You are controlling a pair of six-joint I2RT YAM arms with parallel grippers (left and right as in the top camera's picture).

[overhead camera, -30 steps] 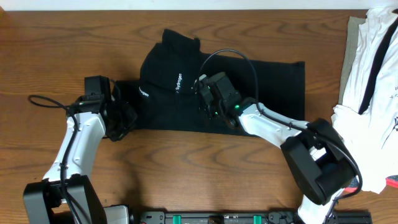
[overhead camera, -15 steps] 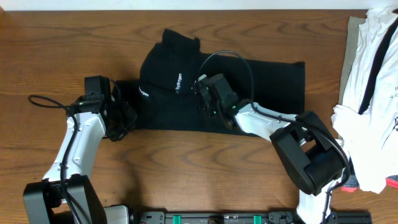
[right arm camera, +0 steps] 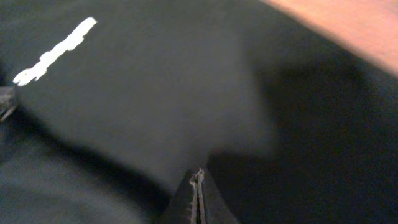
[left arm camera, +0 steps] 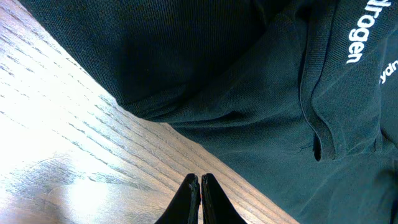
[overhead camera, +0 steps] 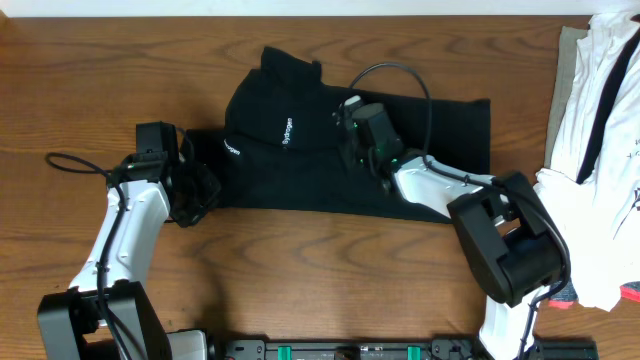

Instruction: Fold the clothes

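As the clothes (overhead camera: 265, 165) lie spread across the table (overhead camera: 300, 270), we see nothing gripped.
Left end effector (left arm camera: 200, 182) closed over bare wood beside them; right end effector (right arm camera: 198, 177) closed above the black cloth.

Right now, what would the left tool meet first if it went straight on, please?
Probably the black garment, whose edge lies just ahead of the shut left tool; depth is unclear, so the wooden table might come first.

This is looking like a robotics lab. A left arm (overhead camera: 125, 235) and a right arm (overhead camera: 440, 195) are held above a wooden table (overhead camera: 300, 285), with white garments (overhead camera: 600, 150) lying heaped at the right edge.
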